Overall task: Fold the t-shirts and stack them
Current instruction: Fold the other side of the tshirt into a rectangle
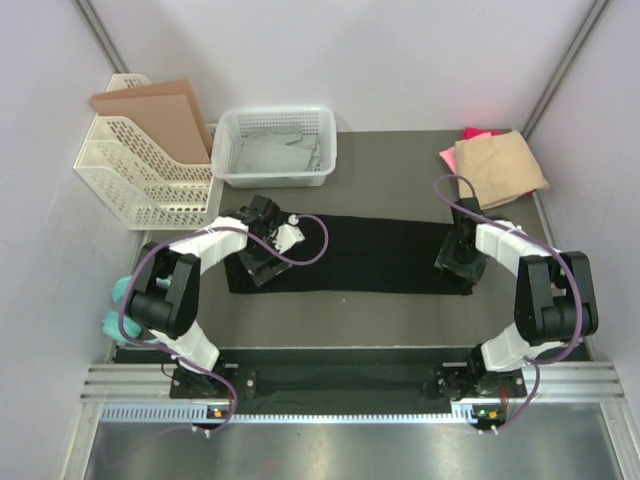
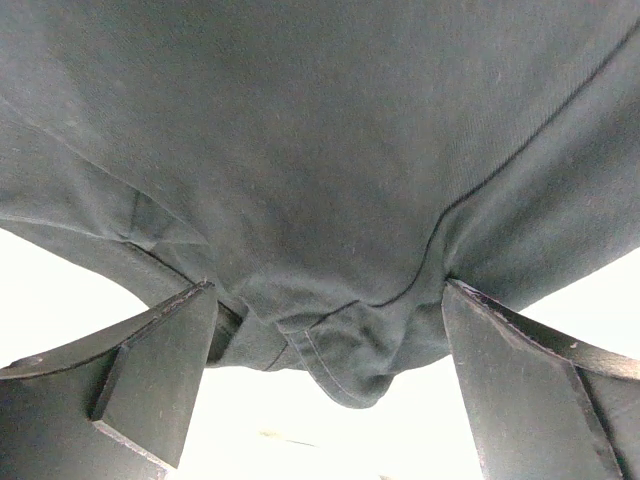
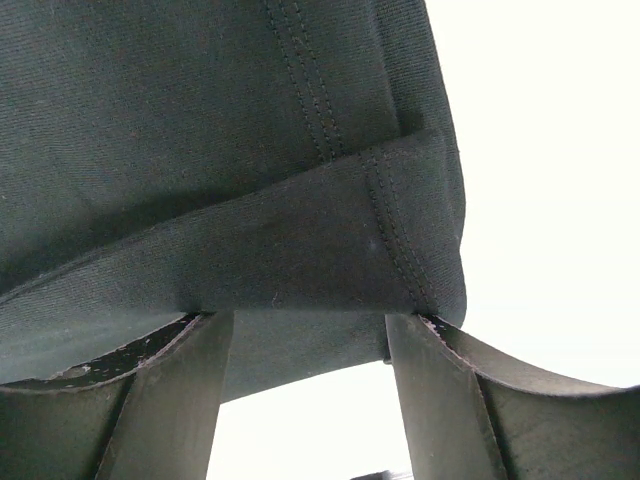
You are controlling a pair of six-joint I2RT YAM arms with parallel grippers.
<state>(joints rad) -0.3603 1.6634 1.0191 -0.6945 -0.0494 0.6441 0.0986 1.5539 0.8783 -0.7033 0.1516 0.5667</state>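
Filling wrist cams: black tee [image 2: 300,150]; top cam adds tan tee [image 1: 500,168].

Built as white-shelled, black-jointed left arm [image 1: 208,243] and right arm [image 1: 502,241]; strung with looping purple cables [image 1: 323,236]; tipped with scuffed matte-black wedge fingers [image 2: 150,385].

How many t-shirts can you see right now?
3. The black t-shirt lies spread mid-table. The tan t-shirt sits folded at the far right. The pink t-shirt peeks out at its far edge. The white basket may hide more.
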